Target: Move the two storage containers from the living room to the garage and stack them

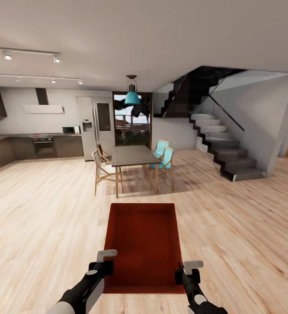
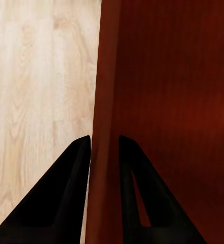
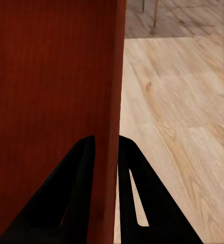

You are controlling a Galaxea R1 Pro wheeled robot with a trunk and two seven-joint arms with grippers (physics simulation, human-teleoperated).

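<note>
Box: a red-orange open-top box (image 1: pixel 145 244) is held between the two pincers, above the light wood floor (image 1: pixel 39 209), open side up.
Long axis: runs straight away from the pincers, toward the dining table (image 1: pixel 133 155) and chairs (image 1: pixel 161 159) beyond its far end.
Left pincer (image 2: pixel 105 145): clamped on the box's left wall — one finger outside, one inside.
Right pincer (image 3: pixel 107 145): clamped on the right wall in the same way.
Head view alone: kitchen, fridge (image 1: pixel 96 126), teal hanging lamp (image 1: pixel 132 97), dark staircase (image 1: pixel 222 144).
Wrist views alone: the thin wall edge pinched between the dark fingers — floor planks on the outer side.
</note>
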